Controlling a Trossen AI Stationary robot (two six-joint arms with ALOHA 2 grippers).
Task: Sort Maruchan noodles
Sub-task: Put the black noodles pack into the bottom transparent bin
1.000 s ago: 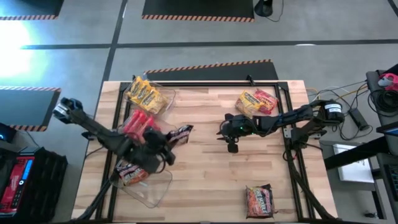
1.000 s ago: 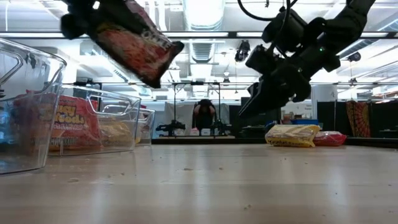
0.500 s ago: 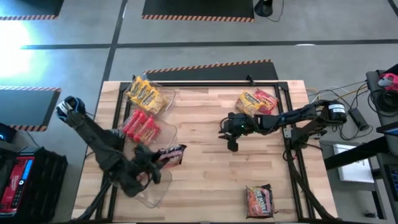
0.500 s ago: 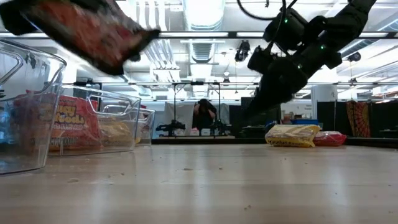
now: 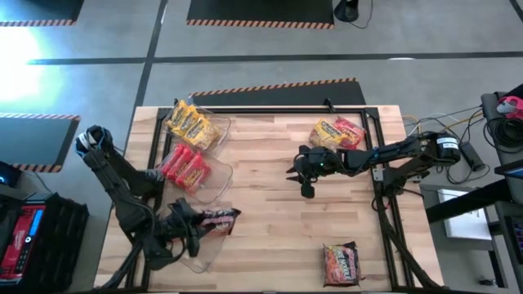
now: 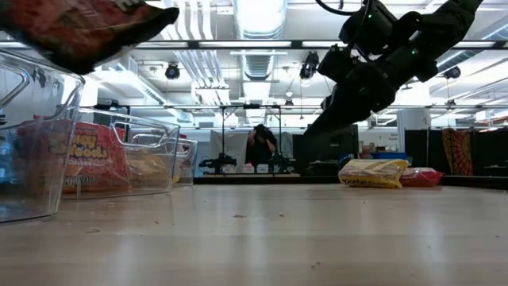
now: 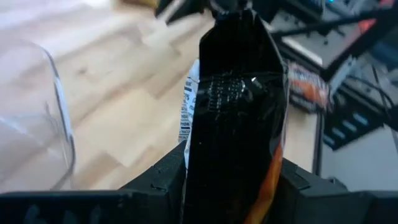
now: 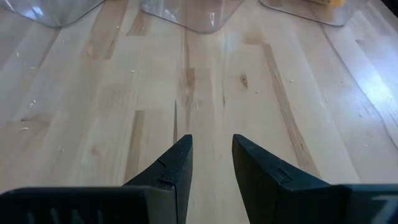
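My left gripper (image 5: 198,222) is shut on a dark Maruchan noodle packet (image 5: 221,219) and holds it in the air beside the nearest clear bin (image 5: 200,255). In the low view the packet (image 6: 79,28) hangs high above that bin (image 6: 32,143). Two more bins behind it hold red packets (image 5: 184,166) and yellow packets (image 5: 189,125). My right gripper (image 5: 292,173) hovers over the table's middle, open with a narrow gap (image 8: 211,155) and nothing between its fingers. More packets lie loose at the far right (image 5: 335,135) and the near right (image 5: 341,263). My left gripper pinches the dark packet between its two fingers (image 7: 168,180), on the two flat faces at the packet's left end (image 7: 208,168). The fingers come from the table's left, slanting a little downward. The packet sticks out past them toward the table's right, lifted clear of table and bins.
The three clear bins stand in a row along the table's left side. A black frame (image 5: 372,122) runs round the far and right edges. Bare wood lies between the bins and my right gripper. A person shows far off in the room (image 6: 260,147).
My left gripper has swung toward the table's near edge with the dark packet, turning as it went. The packet stays lifted and has gone from beside the red-packet bin to beside the nearest bin. My right gripper has kept its place.
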